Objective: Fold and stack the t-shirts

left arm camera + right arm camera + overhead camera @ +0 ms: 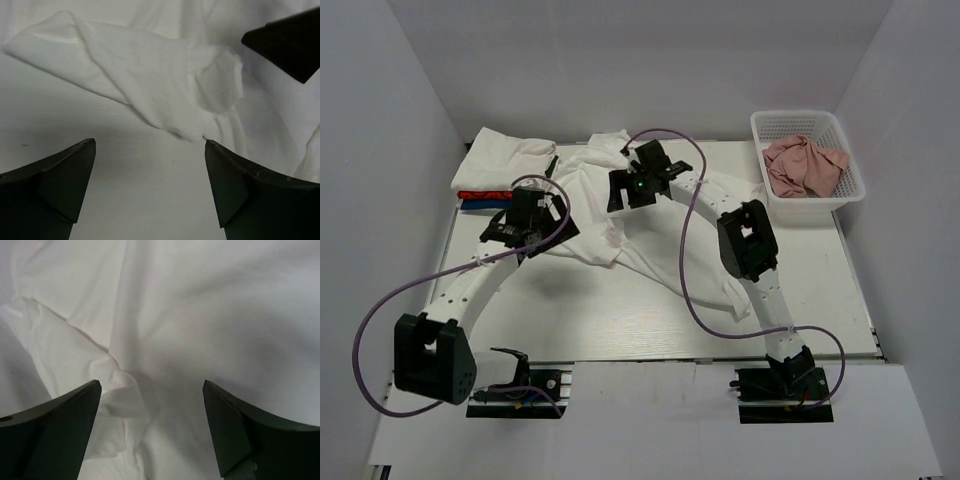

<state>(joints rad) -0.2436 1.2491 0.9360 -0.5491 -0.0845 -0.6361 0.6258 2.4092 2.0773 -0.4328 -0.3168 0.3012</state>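
A crumpled white t-shirt lies spread across the middle of the table. A folded white shirt rests on folded red and blue ones at the back left. My left gripper is open and empty over the shirt's left edge; in the left wrist view a folded sleeve lies just beyond the fingertips. My right gripper is open and empty above the shirt's top, with wrinkled cloth filling its wrist view.
A white plastic basket at the back right holds a crumpled pink garment. White walls enclose the table. The table's near strip is bare white board.
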